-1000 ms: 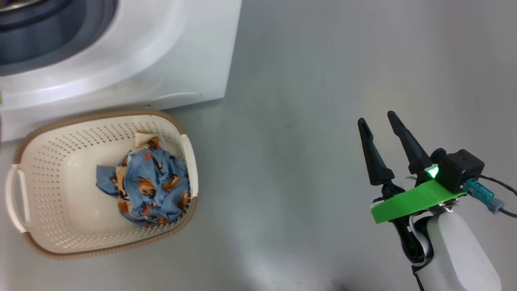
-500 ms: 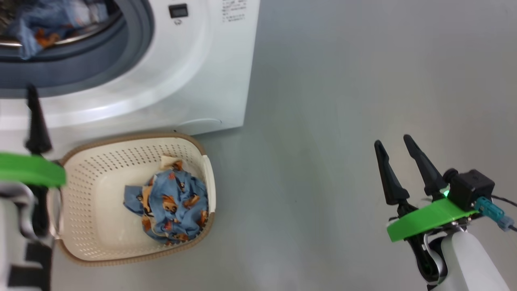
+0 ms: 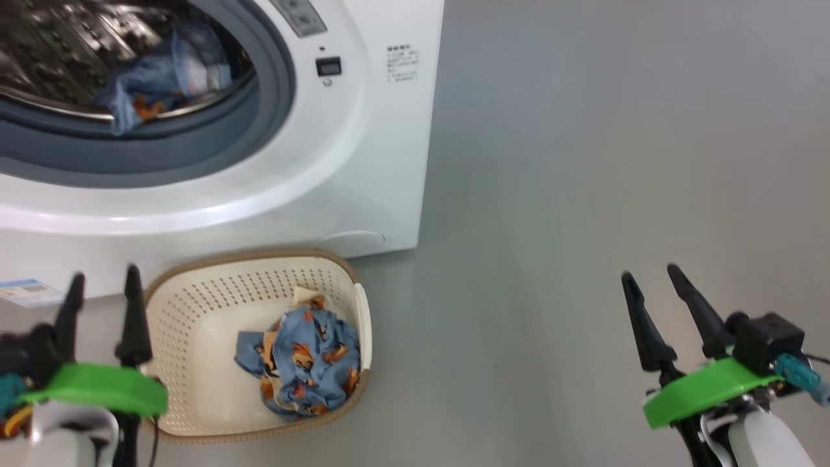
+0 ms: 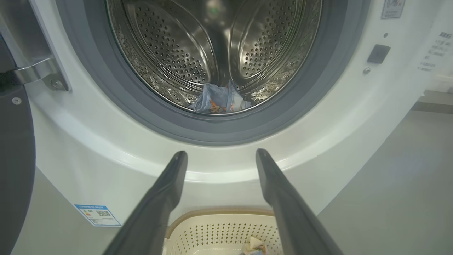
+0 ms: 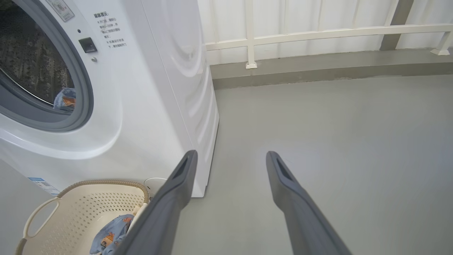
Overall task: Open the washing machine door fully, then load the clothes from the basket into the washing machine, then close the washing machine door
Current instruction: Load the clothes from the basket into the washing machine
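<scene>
The white washing machine (image 3: 363, 130) stands with its mouth uncovered. The washing machine door (image 4: 14, 170) is swung out to the left, where its black edge and steel hinge show. One blue printed garment (image 4: 221, 101) lies at the bottom of the steel drum. The cream basket (image 3: 194, 363) sits on the floor against the machine's front, and more of the blue clothes (image 3: 305, 363) are bunched at its right end. My left gripper (image 3: 105, 275) is open and empty just left of the basket. My right gripper (image 3: 648, 272) is open and empty over bare floor, far to the right.
Grey floor (image 3: 583, 162) stretches wide to the right of the machine. A white railing (image 5: 318, 33) and a pale wall stand behind it. A small blue label (image 3: 26, 292) marks the machine's lower left corner.
The head camera has tilted up, so the drum and the garment inside it now show. My left gripper has come into view at the lower left beside the basket. Both grippers stay open.
</scene>
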